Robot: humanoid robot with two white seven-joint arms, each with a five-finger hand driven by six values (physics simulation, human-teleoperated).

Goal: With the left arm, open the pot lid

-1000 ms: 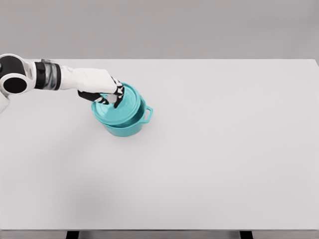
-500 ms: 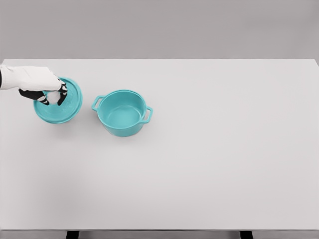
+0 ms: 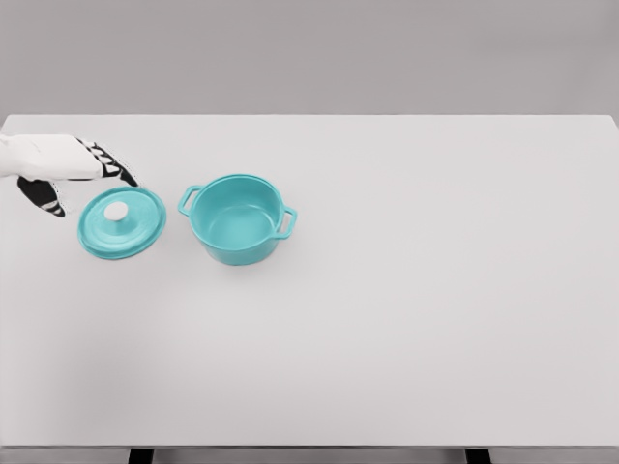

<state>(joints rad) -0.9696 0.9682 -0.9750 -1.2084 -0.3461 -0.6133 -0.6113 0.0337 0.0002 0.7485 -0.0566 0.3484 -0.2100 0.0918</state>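
The teal pot (image 3: 238,218) stands uncovered on the white table (image 3: 406,290), left of centre, its two side handles showing. Its teal lid (image 3: 122,222) with a white knob (image 3: 116,211) lies flat on the table to the pot's left, a short gap between them. My left hand (image 3: 82,174) hovers just above and behind the lid's far-left rim, fingers spread and holding nothing. It does not touch the knob. The right arm is out of view.
The table's left edge runs close to the lid and the hand. Behind the table's far edge is a plain grey wall.
The left hand carried the lid off the pot to the left, set it on the table, then let go and drew back up and left with fingers spread.
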